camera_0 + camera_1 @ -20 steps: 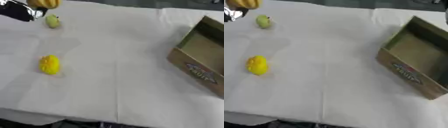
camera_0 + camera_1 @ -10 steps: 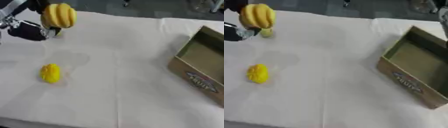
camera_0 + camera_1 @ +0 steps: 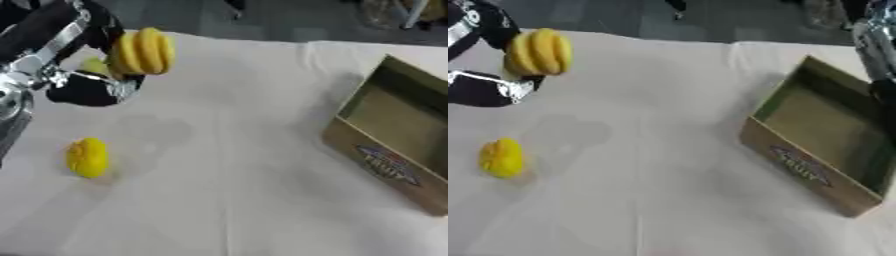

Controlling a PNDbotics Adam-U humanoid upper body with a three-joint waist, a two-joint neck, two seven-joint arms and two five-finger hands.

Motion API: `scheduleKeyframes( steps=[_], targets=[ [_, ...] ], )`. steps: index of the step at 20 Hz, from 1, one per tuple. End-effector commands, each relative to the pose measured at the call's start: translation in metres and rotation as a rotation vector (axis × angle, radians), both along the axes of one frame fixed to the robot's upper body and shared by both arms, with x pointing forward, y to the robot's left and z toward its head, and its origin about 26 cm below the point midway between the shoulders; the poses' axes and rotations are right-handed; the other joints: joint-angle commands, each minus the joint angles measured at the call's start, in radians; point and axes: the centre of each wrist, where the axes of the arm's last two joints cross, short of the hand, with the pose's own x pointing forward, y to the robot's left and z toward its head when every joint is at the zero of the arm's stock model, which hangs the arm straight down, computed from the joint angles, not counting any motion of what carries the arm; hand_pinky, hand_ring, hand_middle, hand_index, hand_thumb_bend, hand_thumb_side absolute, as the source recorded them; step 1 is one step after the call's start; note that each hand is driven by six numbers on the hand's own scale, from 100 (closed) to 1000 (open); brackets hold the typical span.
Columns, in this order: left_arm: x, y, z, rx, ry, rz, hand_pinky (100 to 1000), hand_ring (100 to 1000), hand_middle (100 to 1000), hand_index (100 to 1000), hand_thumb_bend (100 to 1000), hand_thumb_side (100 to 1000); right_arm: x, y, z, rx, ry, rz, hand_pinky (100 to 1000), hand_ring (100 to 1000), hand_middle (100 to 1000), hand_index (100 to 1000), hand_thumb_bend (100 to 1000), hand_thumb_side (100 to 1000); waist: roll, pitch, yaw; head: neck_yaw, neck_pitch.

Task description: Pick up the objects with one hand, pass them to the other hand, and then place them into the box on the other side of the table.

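L hand (image 3: 83, 87) curled round banana bunch (image 3: 140, 51) above cloth; yellow fruit (image 3: 87, 157) below-left, box (image 3: 389, 145) far right.

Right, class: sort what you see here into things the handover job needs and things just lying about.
Job:
left hand
banana bunch, held up
yellow fruit on the cloth
greenish fruit behind the hand
box

Lying about:
white tablecloth

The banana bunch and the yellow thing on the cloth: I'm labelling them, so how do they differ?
The banana bunch is held up off the table in the left hand; the yellow lump lies on the white cloth. The bunch is larger and ribbed into separate fruits; the lump is one small rounded piece. Both are yellow.
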Motion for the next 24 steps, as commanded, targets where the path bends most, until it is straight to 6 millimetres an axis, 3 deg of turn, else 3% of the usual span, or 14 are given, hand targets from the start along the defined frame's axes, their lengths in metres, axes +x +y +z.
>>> scheduleKeyframes(
  steps=[1,13,17,24],
  targets=[
    [0.002,-0.009,0.002,0.005,-0.027,-0.023,643,542,496,531,295,137,-0.005,-0.004,0.011,0.002,-0.034,-0.007,856,829,796,831,370,358,-0.012,-0.017,-0.002,-0.019,-0.001],
    [0.020,-0.037,-0.021,0.021,-0.080,-0.044,632,536,488,530,308,119,0.002,0.011,0.000,-0.026,0.025,0.041,856,830,796,832,380,383,-0.008,-0.017,-0.011,-0.008,0.021],
    [0.021,-0.040,-0.026,0.048,-0.153,-0.047,634,540,489,531,315,107,0.009,0.036,-0.005,-0.094,0.073,0.105,858,831,798,833,398,397,-0.006,-0.020,-0.014,-0.003,0.029],
    [0.021,-0.039,-0.032,0.066,-0.234,-0.060,634,540,488,529,310,100,0.017,0.099,-0.004,-0.253,0.129,0.242,865,841,809,836,433,412,-0.008,-0.036,-0.025,-0.001,0.044]
  ],
)
